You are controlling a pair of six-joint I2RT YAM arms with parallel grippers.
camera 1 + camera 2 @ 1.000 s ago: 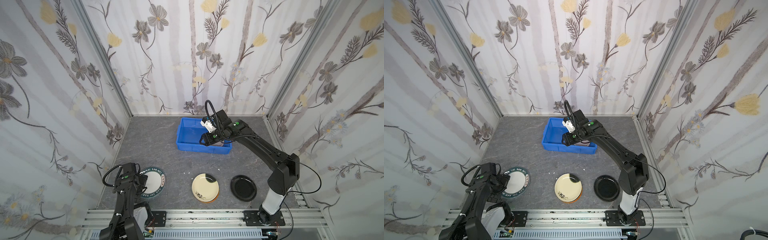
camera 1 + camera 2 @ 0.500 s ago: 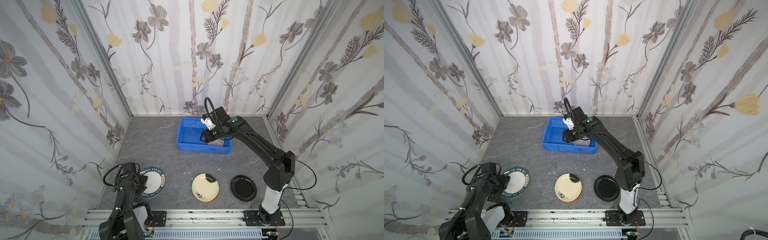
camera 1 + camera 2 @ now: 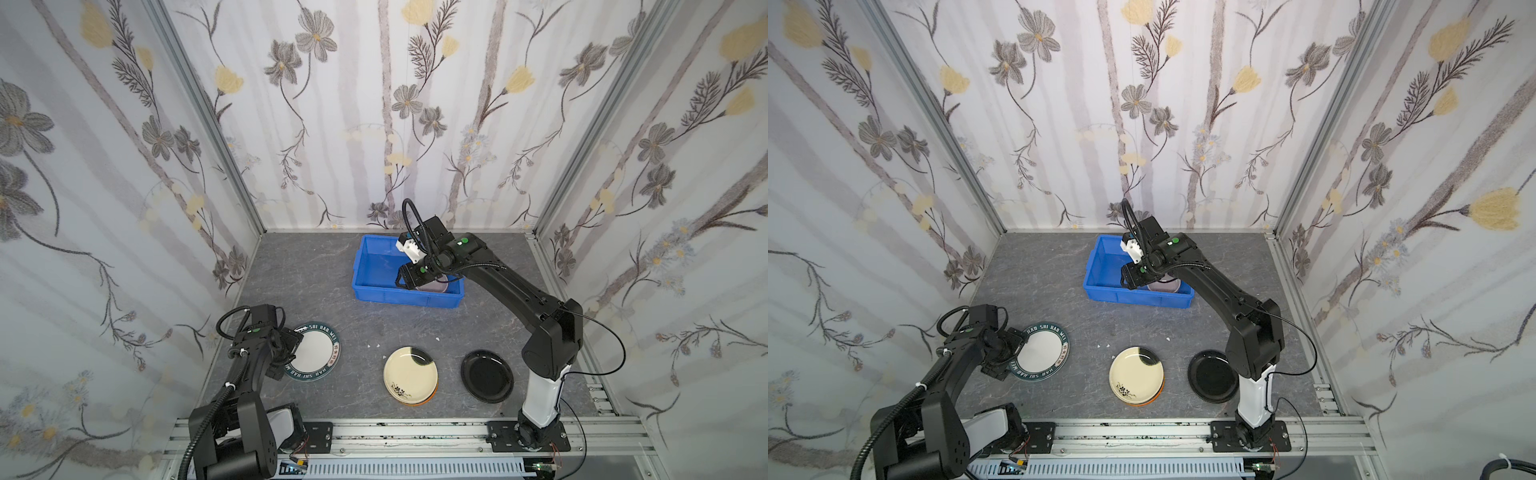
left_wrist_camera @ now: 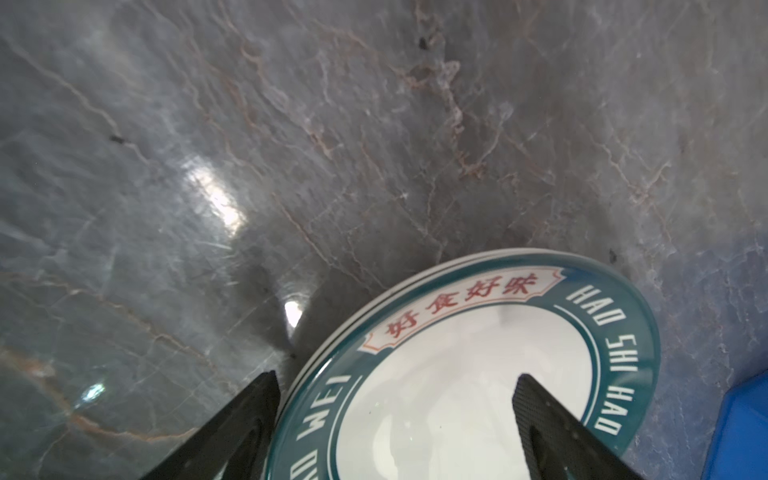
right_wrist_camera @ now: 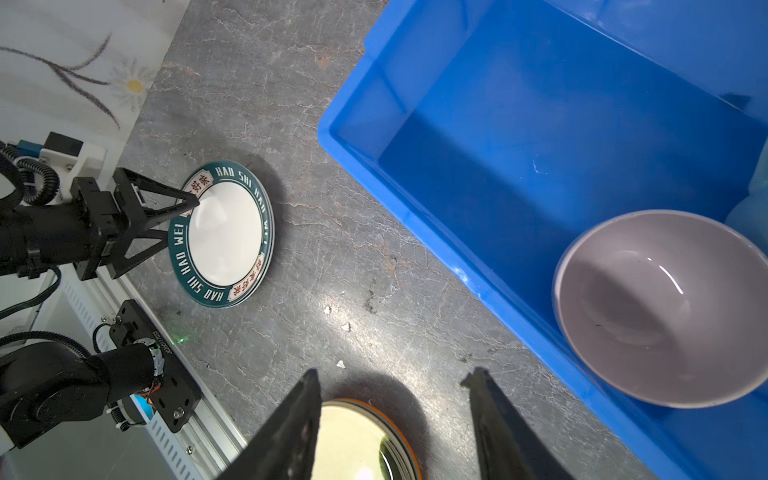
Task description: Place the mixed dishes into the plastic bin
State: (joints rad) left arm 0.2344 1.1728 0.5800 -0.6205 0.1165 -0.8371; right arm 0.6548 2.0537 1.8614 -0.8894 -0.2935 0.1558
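The plastic bin (image 5: 457,174) holds the lilac bowl (image 5: 660,307); the right pincer (image 5: 395,371) hangs apart and empty over it, while the left pincer (image 4: 395,376) is spread wide astride the rim of the lettered plate (image 4: 457,395).

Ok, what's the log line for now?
left gripper: open astride lettered plate rim | right gripper: open, empty | lilac bowl: in blue bin | black plate: on table

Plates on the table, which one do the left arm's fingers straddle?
The white plate with the dark lettered rim. The left gripper's fingers stand either side of its edge; the cream plate and black plate lie untouched.
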